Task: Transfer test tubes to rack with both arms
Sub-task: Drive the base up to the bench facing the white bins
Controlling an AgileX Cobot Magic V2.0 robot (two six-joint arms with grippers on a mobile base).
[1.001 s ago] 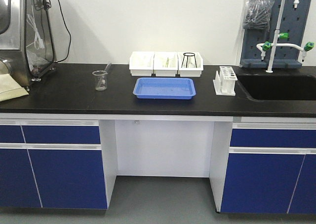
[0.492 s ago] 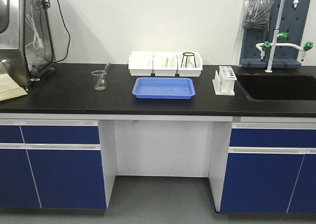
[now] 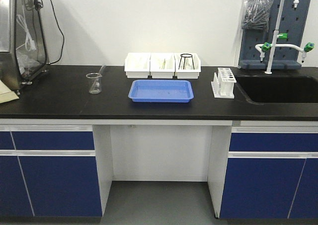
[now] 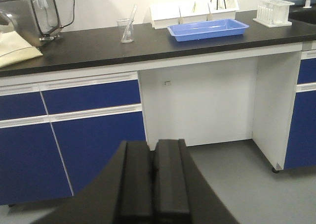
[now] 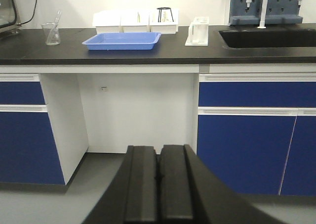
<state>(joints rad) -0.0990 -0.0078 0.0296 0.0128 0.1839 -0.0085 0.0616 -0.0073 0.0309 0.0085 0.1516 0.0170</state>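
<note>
The small white round-holed plastic rack (image 3: 223,82) is standing on the matte black countertop (image 3: 59,98) beside a shallow blue plastic tray (image 3: 160,99). Slim clear glass test tubes (image 3: 163,63) are possibly lying in the white bins (image 3: 139,74). The black left gripper (image 4: 153,152) and right gripper (image 5: 159,155) are sitting pressed closed, empty.

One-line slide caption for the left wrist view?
Left gripper shut, low and short of the black countertop, where beaker, blue tray and rack stand.
</note>
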